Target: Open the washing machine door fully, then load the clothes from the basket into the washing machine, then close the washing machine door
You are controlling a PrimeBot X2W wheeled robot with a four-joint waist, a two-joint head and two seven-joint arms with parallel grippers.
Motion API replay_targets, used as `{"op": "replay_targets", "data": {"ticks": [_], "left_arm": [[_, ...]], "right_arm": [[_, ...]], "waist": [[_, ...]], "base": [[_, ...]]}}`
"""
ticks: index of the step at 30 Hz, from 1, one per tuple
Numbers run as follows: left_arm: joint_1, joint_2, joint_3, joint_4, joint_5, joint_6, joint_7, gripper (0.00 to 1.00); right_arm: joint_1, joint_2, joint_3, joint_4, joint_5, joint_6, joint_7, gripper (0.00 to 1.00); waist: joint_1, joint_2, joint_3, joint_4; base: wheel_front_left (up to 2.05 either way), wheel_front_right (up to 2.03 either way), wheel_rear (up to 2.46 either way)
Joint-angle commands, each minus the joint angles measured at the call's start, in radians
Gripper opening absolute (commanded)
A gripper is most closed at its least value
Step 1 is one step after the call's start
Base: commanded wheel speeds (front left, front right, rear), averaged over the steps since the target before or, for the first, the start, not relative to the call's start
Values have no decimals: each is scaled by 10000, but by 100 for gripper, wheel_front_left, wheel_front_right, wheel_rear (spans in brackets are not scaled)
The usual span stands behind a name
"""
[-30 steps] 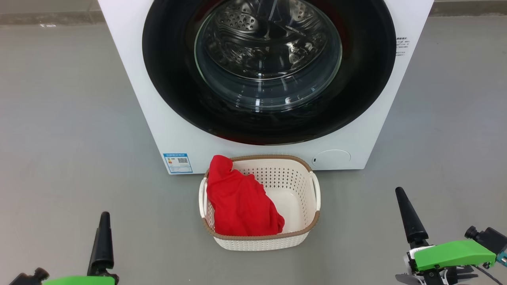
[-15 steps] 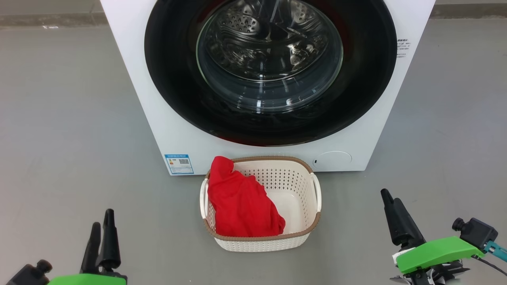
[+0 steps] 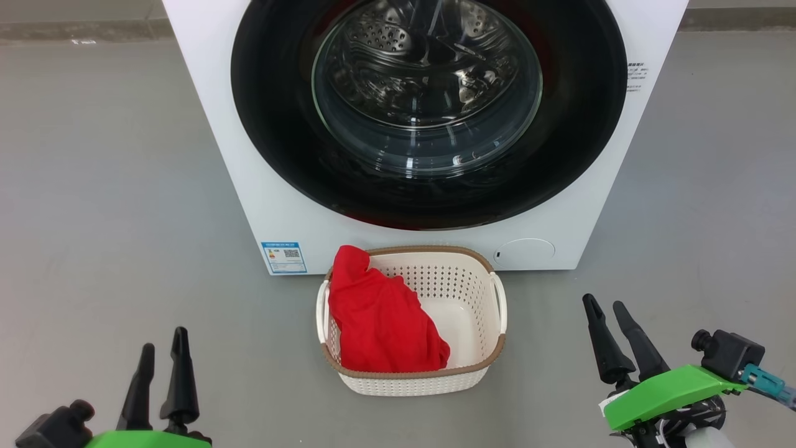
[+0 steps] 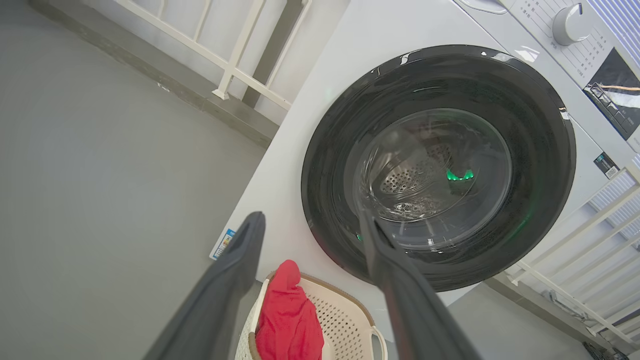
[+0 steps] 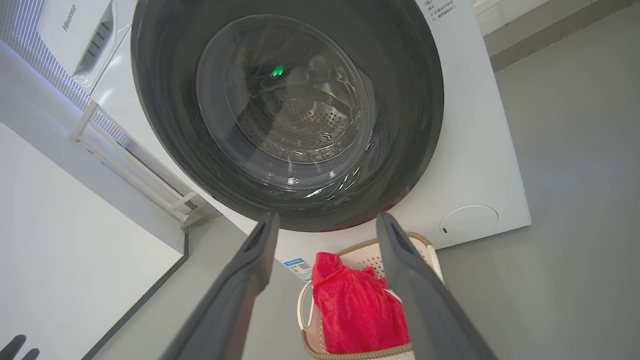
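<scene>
The white washing machine (image 3: 280, 205) fills the upper head view. Its round door (image 3: 273, 124), black-rimmed with a clear glass bowl, lies flush against the front, closed. On the floor just before the machine sits the cream perforated basket (image 3: 479, 292), with plain red clothes (image 3: 379, 320) heaped in its left half. My left gripper (image 3: 163, 339) stands open at the lower left, well clear of the basket. At the lower right my right gripper (image 3: 602, 305) is open too, fingers empty. The left wrist view shows the door (image 4: 330, 165) and clothes (image 4: 290, 320) beyond the left fingers (image 4: 235, 270); the right wrist view shows the basket (image 5: 427, 250).
Grey floor (image 3: 106, 186) spreads to both sides of the machine. A blue energy sticker (image 3: 283, 257) and a round service flap (image 3: 523, 252) mark the machine's lower front. White railings (image 4: 235, 55) stand behind and beside the machine, and a white wall (image 5: 65, 240) lies off to one side.
Both grippers have stayed open, and the right one has slid left and slightly up. The camera has shifted a little, so the machine and basket sit slightly lower right.
</scene>
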Motion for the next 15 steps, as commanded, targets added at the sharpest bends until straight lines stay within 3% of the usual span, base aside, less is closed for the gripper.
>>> {"op": "replay_targets", "data": {"ticks": [1, 15], "left_arm": [[-486, 142, 256, -241, 338, -28, -151, 100], [-558, 144, 160, 32, 1625, -32, -568, 100]], "right_arm": [[-477, -43, 185, -277, -360, 11, -147, 100], [-619, -9, 323, -609, -2137, 13, -564, 100]], "waist": [[0, 0, 2, 2], [0, 0, 55, 24]], "base": [[0, 0, 0], [0, 0, 0]]}}
